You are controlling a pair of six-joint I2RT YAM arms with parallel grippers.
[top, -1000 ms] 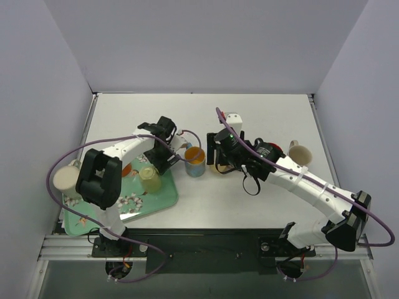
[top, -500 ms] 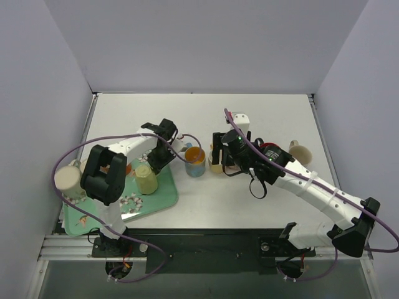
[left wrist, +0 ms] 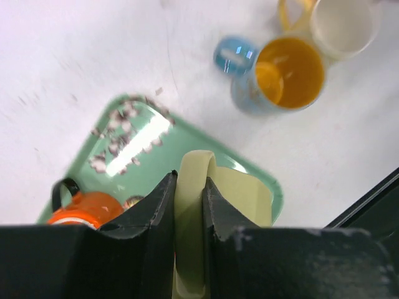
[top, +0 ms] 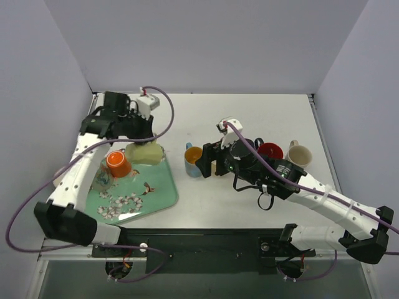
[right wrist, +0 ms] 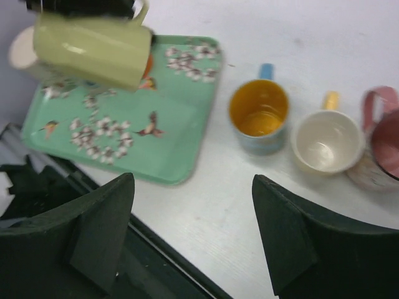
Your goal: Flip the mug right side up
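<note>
left gripper [left wrist: 189, 187] is clamped tight on the handle of the pale green mug [top: 146, 152], jaws nearly closed with only the handle's loop between them. the mug hangs on its side in the air, lifted over the far part of the flowered green tray [top: 156, 196], not upright yet. i can't tell from here which end is the mouth. orange mug [top: 117, 163] sits on the tray just beside it. over on the bare table [top: 249, 112], the blue mug [top: 194, 161] with the yellow inside stands mouth up, a cream cup [right wrist: 327, 140] right next to it, a red mug [top: 270, 150] past that. right gripper [right wrist: 193, 218] hovers above them, fingers spread wide, nothing in it.
</note>
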